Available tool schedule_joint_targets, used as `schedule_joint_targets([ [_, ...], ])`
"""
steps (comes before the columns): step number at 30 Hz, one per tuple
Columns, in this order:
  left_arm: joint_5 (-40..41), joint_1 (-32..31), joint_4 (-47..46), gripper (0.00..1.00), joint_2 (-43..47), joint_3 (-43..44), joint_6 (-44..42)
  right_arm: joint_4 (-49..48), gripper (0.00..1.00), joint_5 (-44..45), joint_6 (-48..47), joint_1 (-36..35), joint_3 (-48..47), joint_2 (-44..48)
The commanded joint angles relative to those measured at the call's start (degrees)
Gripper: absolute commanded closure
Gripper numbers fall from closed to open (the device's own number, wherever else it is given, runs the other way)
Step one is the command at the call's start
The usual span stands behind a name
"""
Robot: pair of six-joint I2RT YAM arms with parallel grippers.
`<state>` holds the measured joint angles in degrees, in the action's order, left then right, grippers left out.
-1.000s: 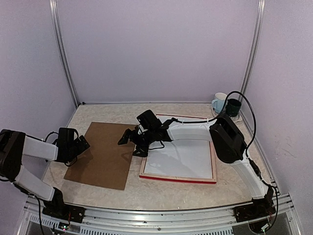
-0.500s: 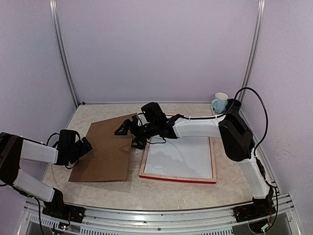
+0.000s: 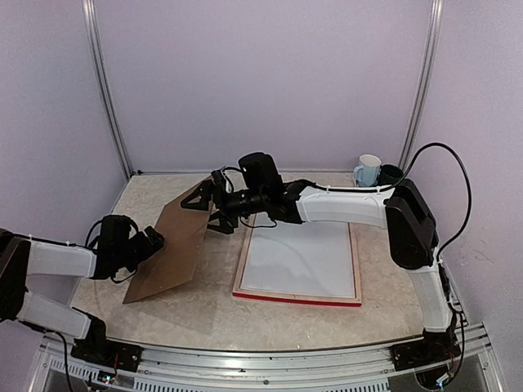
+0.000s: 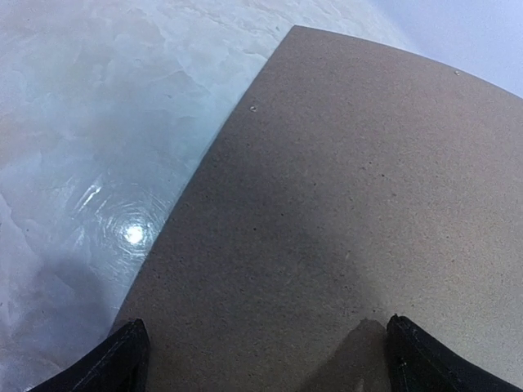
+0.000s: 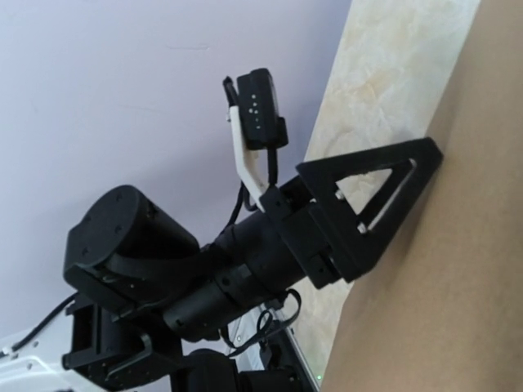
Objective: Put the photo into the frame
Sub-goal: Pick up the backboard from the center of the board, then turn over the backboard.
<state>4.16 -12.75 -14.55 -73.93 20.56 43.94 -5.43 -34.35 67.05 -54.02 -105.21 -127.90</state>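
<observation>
With the left pincer and right pincer both spread wide, seemingly only propping the tilted board beside the frame lying flat on the worktop, we judge the unseen photo must next be uncovered and grasped.

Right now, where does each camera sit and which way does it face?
Top external: above and behind the bases, looking down on the frame and the tilted backing board; both arms show.
Left wrist: on the left arm, facing the board's brown face; the left gripper shows its fingertips at the bottom.
Right wrist: on the right arm, looking across at the left gripper against the board; own fingers unseen.
Shared: all three show the board.
</observation>
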Motion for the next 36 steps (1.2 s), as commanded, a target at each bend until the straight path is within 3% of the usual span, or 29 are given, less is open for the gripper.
schedule_joint_targets([
  [1, -1.98, -1.70, -0.04, 0.01, 2.08, -1.00, 1.46, -0.77, 0.01, -0.81, -2.53, -0.91, -0.88, 4.38],
  [16, 3.89, -6.90, 1.39, 0.01, 1.22, -0.60, 2.90, 1.85, 0.01, -1.42, -2.64, -2.38, -8.51, 1.47],
  [36, -0.36, -9.56, 1.71, 0.01, 7.22, 1.12, 5.78, 2.65, 0.01, -1.24, -3.24, -4.52, -15.99, -0.55],
])
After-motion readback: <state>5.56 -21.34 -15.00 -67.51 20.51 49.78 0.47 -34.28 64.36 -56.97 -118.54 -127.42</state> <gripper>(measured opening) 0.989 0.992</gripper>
